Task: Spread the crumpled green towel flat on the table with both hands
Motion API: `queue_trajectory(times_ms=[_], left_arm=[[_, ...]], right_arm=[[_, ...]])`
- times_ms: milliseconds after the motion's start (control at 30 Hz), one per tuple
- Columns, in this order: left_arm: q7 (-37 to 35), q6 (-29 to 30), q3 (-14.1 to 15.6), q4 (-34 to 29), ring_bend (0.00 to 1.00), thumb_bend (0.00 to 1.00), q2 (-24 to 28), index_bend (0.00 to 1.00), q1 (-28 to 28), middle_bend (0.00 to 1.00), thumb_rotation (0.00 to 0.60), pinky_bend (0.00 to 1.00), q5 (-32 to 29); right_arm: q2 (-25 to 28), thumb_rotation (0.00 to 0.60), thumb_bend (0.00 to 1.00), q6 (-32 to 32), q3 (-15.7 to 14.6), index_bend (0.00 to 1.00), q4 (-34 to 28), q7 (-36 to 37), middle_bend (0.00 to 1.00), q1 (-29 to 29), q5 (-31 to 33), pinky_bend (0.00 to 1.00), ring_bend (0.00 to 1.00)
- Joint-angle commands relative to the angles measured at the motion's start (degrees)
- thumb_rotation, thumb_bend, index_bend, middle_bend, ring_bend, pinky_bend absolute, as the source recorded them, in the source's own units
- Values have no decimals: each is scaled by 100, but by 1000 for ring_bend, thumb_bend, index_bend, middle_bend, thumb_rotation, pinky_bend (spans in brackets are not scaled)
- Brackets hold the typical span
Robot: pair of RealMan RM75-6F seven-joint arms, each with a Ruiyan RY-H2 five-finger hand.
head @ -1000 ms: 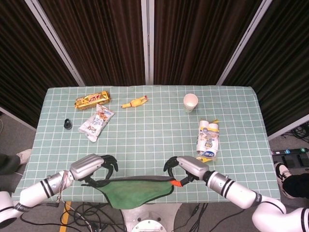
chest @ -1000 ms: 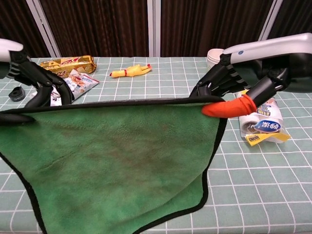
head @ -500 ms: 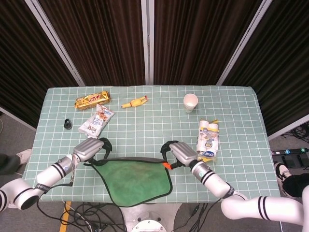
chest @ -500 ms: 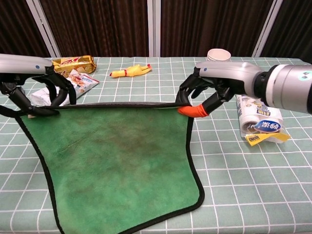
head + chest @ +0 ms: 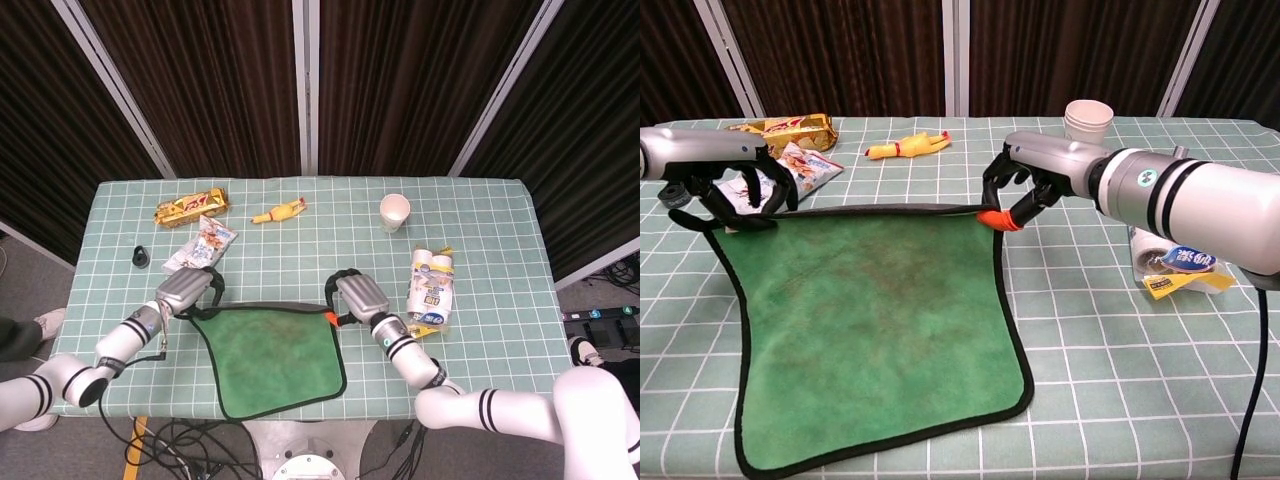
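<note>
The green towel (image 5: 272, 355) (image 5: 870, 315) with a black border lies mostly flat on the table's near middle, its far edge stretched taut between both hands. My left hand (image 5: 190, 290) (image 5: 725, 190) pinches the towel's far left corner. On the other side, my right hand (image 5: 352, 298) (image 5: 1025, 185) pinches the far right corner, an orange fingertip (image 5: 995, 219) showing at the edge. The towel's near edge lies close to the table's front edge.
Behind the left hand lie a snack bag (image 5: 200, 244), a gold wrapper (image 5: 190, 206) and a small black ring (image 5: 140, 257). A yellow rubber chicken (image 5: 277, 211) and a paper cup (image 5: 395, 211) sit further back. A packet of rolls (image 5: 431, 286) lies right of the right hand.
Both hands have moved away from the table's front edge, dragging the towel fully onto the table. The towel, earlier hanging over the edge, now lies spread on the surface.
</note>
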Motion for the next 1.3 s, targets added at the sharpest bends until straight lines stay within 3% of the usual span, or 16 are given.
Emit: queue_trajectory(times_ms=[33, 533, 600, 800, 1033, 1200, 1300], left_arm=[[62, -102, -78, 294, 198, 530, -192, 660, -40, 372, 600, 339, -132], [271, -346, -189, 1161, 198, 513, -689, 608, -90, 356, 600, 336, -372], [275, -381, -198, 1190, 194, 500, -699, 573, -83, 344, 600, 336, -403], [391, -408, -214, 1311, 162, 428, -790, 411, -56, 268, 600, 335, -475], [535, -502, -280, 1577, 137, 367, -966, 329, -62, 217, 600, 324, -650], [700, -526, -316, 1760, 111, 278, -1081, 278, -49, 169, 594, 296, -783], [768, -521, -359, 1822, 82, 199, -1133, 239, -32, 119, 454, 278, -879]], right_arm=[[-349, 564, 624, -25, 115, 694, 478, -101, 318, 148, 33, 145, 172], [-1125, 558, 581, -289, 355, 655, 1646, -351, 303, 489, 31, 123, 153], [-1184, 560, 560, -298, 359, 614, 1720, -401, 291, 508, 22, 116, 143], [-1297, 539, 474, -319, 365, 356, 1855, -585, 228, 549, 37, 88, 98], [-1491, 530, 373, -329, 424, 124, 2089, -868, 157, 665, 110, 64, 55], [-1633, 522, 234, -349, 480, 4, 2245, -1096, 102, 759, 212, 43, 22], [-1672, 514, 129, -352, 519, 0, 2276, -1203, 54, 797, 267, 15, 2]])
